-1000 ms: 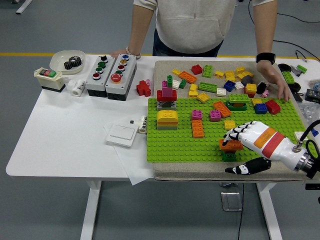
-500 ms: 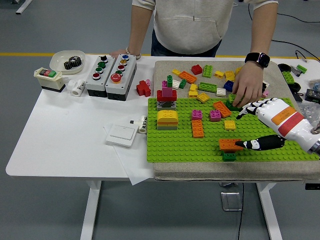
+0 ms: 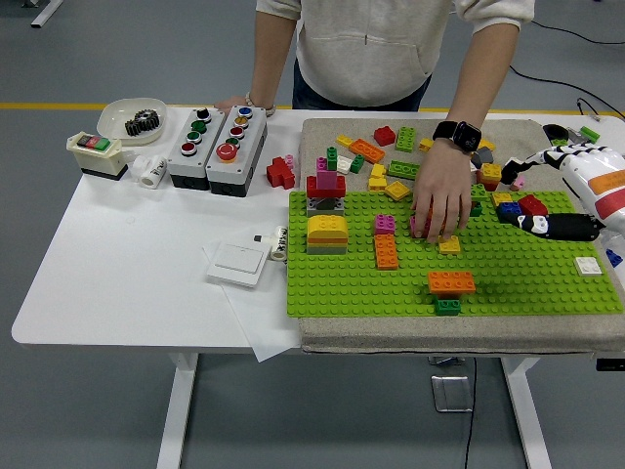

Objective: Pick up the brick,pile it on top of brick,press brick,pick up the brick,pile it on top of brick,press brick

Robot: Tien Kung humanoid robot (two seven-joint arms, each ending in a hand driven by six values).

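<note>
- Orange brick (image 3: 451,282): stacked on green brick (image 3: 448,306), lower centre-right; one pile apparently done.
- Right hand (image 3: 578,191): right edge, fingers spread, empty.
- Person's hand (image 3: 438,206): on centre bricks; second pile seemingly outstanding.

The white rectangular table (image 3: 127,283) carries a beige felt mat (image 3: 410,337) along its right edge; two grey push-button boxes (image 3: 213,145) and a white dish (image 3: 122,112) sit near the far-left corner; a white wall switch (image 3: 238,262) lies mid-table on paper.

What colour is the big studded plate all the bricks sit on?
Bright green baseplate, clearest in the head view.
</note>
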